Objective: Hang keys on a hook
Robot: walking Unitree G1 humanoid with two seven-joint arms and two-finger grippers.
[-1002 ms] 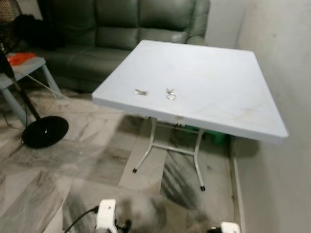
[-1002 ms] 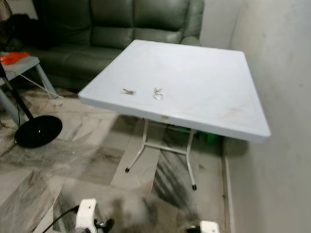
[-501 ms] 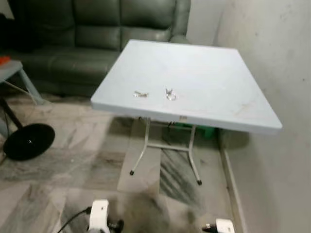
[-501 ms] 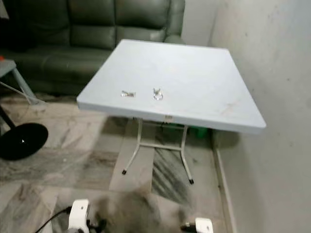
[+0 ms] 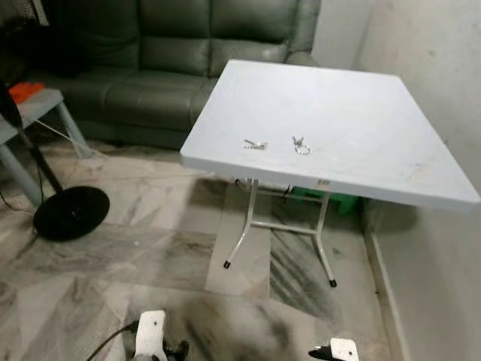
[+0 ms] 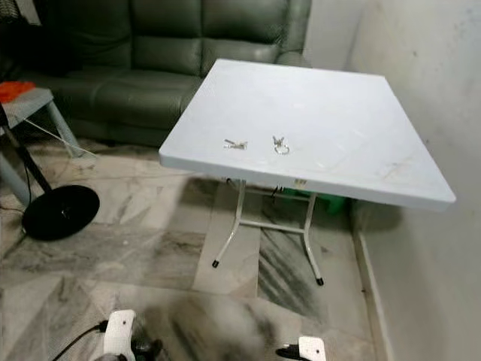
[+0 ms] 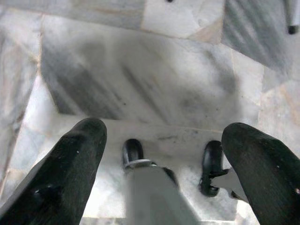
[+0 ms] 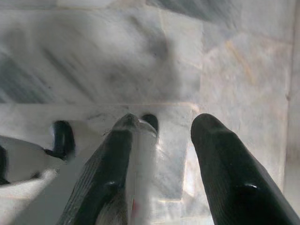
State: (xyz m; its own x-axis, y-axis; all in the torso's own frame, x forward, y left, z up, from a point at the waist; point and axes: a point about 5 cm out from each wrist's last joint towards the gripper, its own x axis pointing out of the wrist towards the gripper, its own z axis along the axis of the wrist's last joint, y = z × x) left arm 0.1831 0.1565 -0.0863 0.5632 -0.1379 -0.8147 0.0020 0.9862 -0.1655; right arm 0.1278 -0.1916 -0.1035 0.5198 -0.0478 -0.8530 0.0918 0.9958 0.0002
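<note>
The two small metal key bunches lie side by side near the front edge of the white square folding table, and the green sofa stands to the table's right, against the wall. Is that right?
Not quite. The two small metal key bunches do lie side by side near the front edge of the white square folding table, but the green sofa stands behind and to the table's left; the left eye view shows it.

Two small metal bits on the desk [image 5: 391,135], a key [image 5: 255,144] & a ringed piece [image 5: 301,146], are too small to make out in detail. Sofa [image 5: 188,53] cut off by top edge, fan base [image 5: 71,213] pole runs out at left edge. Robot's lower body at the bottom edge is blurred; both wrist views smeared, floor [image 7: 140,79] streaky.
</note>
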